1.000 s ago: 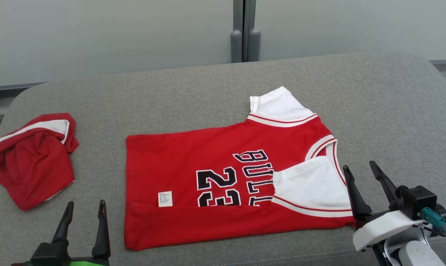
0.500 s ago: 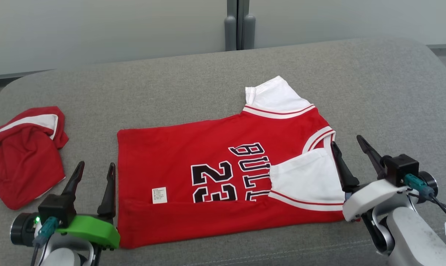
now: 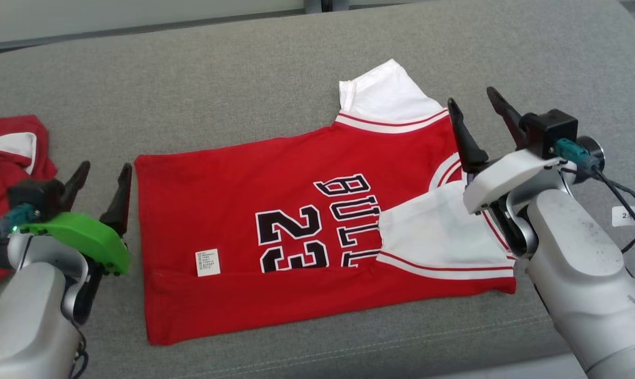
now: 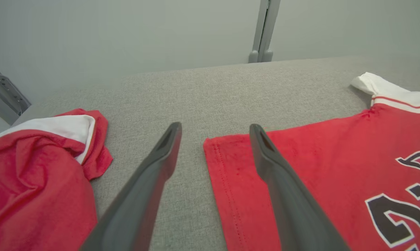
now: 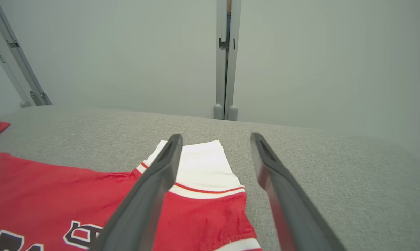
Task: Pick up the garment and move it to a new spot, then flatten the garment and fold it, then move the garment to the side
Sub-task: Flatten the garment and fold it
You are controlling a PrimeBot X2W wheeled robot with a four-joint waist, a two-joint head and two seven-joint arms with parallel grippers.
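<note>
Flanking red-and-white fabric jersey (image 3: pixel 217 200) (half-folded) — left gripper (image 3: pixel 106 166) at hem, right gripper (image 3: pixel 470 96) by collar, both wide, empty.

Head cam: high up, looks fwd & down on grey cushion (image 3: pixel 244 68), mid range; left gripper (image 3: pixel 107 167) at lower left, right gripper (image 3: pixel 470 97) at right.

L wrist cam: low, close behind its fingers, faces along them over cushion to wall (image 4: pixel 126 35); jersey (image 4: pixel 318 157) hem corner shows between the tips, crumpled red garment (image 4: pixel 32 174) off to fingers' left.

R wrist cam: same low set, faces wall & post (image 5: pixel 225 69); white sleeve (image 5: pixel 203 160) just beyond tips.

Head + L wrist share hem & crumpled red garment. Head + R wrist share white sleeve. Both wrist cams share post.
</note>
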